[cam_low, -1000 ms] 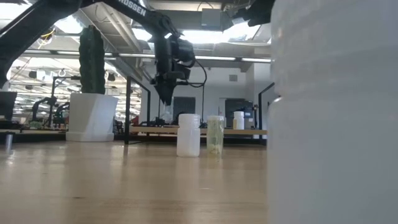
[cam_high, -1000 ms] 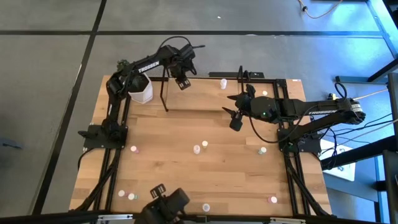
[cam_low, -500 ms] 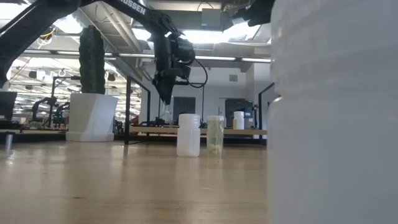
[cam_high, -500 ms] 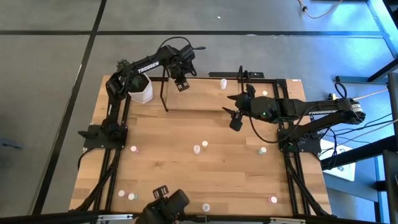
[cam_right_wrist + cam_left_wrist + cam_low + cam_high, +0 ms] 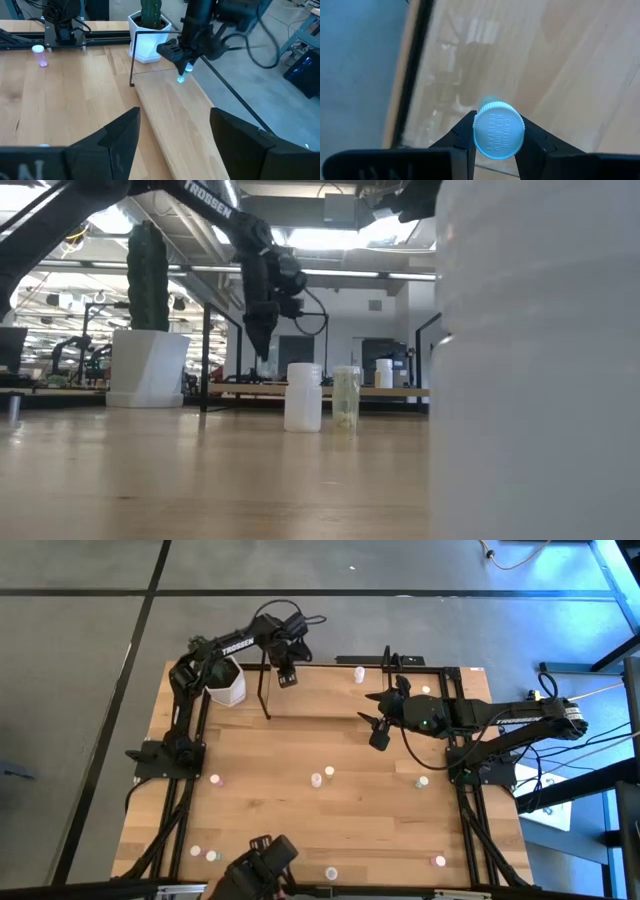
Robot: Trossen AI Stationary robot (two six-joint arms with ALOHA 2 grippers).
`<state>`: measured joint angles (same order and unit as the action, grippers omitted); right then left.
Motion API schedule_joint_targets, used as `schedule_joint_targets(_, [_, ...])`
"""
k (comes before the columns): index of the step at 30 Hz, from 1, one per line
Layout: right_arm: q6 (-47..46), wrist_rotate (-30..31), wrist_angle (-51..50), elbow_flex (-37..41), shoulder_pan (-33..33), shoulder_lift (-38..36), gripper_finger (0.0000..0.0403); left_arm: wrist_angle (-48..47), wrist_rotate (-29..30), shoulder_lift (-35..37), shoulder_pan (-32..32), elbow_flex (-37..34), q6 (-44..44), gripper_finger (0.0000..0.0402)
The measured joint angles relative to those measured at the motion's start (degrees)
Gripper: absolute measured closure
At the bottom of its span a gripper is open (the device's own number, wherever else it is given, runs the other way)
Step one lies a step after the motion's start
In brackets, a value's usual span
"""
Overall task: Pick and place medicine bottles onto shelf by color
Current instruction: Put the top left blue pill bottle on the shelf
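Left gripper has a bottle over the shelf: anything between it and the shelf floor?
Nothing visible. The left gripper holds the bottle above the shelf, whose wooden floor under it looks bare. The cactus pot stands off to one side.

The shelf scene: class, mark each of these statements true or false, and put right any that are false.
1. The left gripper holds a bottle by its sides. True.
2. That bottle already stands on the shelf floor. False: in the right wrist view it hangs above the wooden floor, in the gripper.
3. The right gripper carries a bottle. False: its fingers are open with nothing between them.
4. A cactus pot stands beside the shelf's left end. True.
5. All other bottles are on the shelf. False: several, such as the pair at mid-table, stand on the table.
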<state>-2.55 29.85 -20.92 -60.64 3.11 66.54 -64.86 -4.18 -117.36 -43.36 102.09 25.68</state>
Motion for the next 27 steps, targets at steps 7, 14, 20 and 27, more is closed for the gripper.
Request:
schedule_joint_targets(7, [0.01, 0.0, 0.01, 0.0, 0.02, 0.0, 0.0162, 5.57, 0.21, -0.02, -0.02, -2.65, 0.29, 0.0314])
schedule_joint_targets(14, [0.01, 0.0, 0.01, 0.0, 0.02, 0.0, 0.0162, 6.7, 3.62, -0.02, -0.03, -2.65, -1.36, 0.0314])
schedule_joint_targets(20, [0.0, 0.0, 0.01, 0.0, 0.02, 0.0, 0.0162, 7.04, 3.63, -0.02, -0.43, -2.65, -1.56, 0.0314])
schedule_joint_targets(27, [0.01, 0.0, 0.01, 0.0, 0.02, 0.0, 0.0162, 7.06, 3.65, -0.02, -0.52, -2.65, -1.61, 0.0314])
